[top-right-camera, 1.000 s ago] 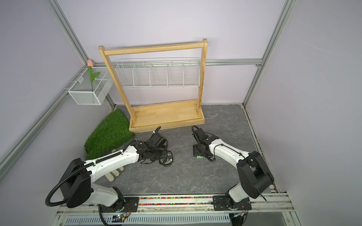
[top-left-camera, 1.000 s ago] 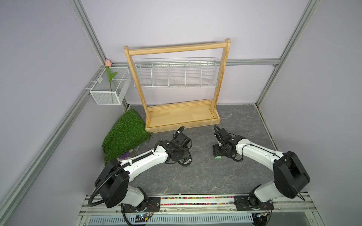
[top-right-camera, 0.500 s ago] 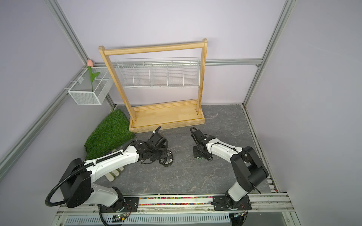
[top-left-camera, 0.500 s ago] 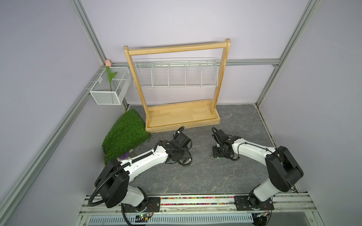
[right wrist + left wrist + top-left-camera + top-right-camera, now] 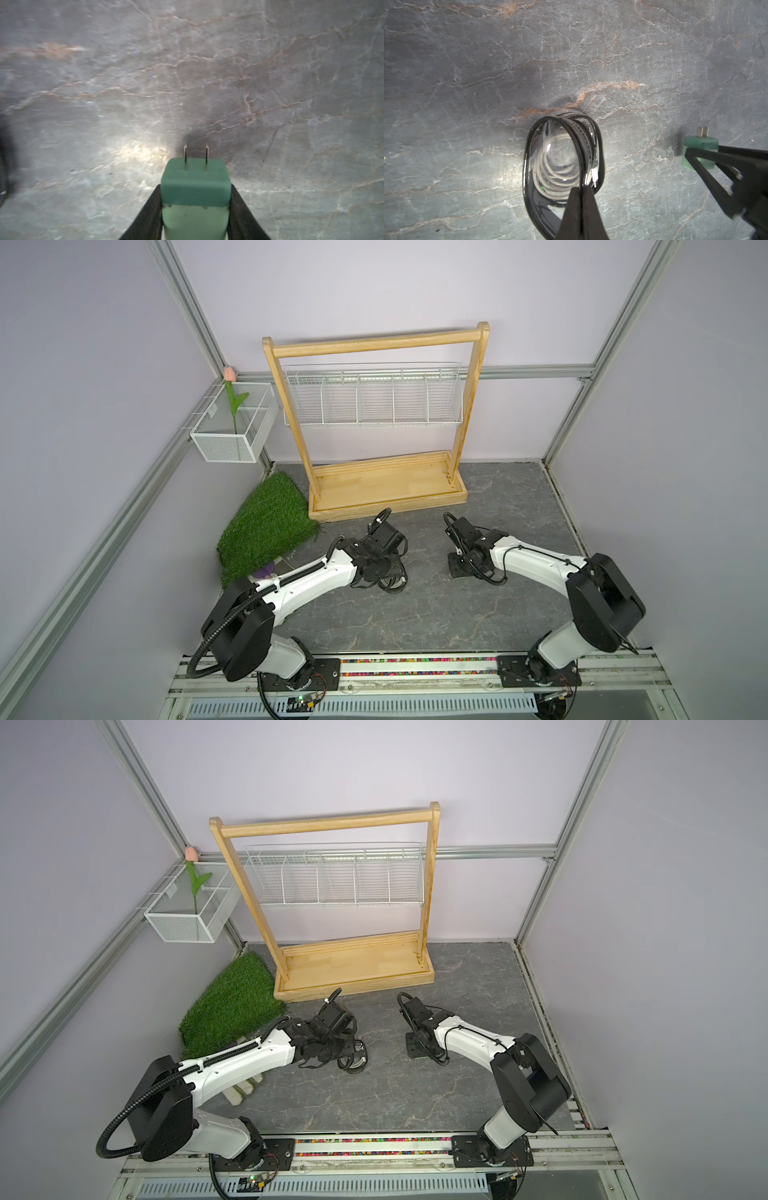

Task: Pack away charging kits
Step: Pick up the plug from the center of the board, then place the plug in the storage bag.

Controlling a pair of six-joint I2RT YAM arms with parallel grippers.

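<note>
In the left wrist view a thin white cable coil [image 5: 556, 172] lies inside an oval clear pouch [image 5: 550, 207] with a black rim, which stands on its edge on the grey stone-pattern floor. My left gripper [image 5: 581, 188] is shut on the rim of this pouch [image 5: 355, 1058]. The mint-green charger block [image 5: 196, 187] sits between the black fingers [image 5: 149, 212] of my right gripper [image 5: 196, 199], which press on both its sides, prongs pointing away from the wrist. The left wrist view also has this charger block [image 5: 699, 149], to the pouch's side. Both top views hide the block under the right gripper [image 5: 459, 568].
A wooden rack [image 5: 374, 344] with a white wire basket [image 5: 374, 402] stands at the back on its tray base [image 5: 386, 489]. A green grass mat [image 5: 266, 526] lies left of it. A white mesh box [image 5: 232, 435] holding a tulip hangs on the left wall.
The right gripper's jaws have closed in onto the sides of the charger block, and the right arm has shifted slightly. The left arm and the pouch have not moved.
</note>
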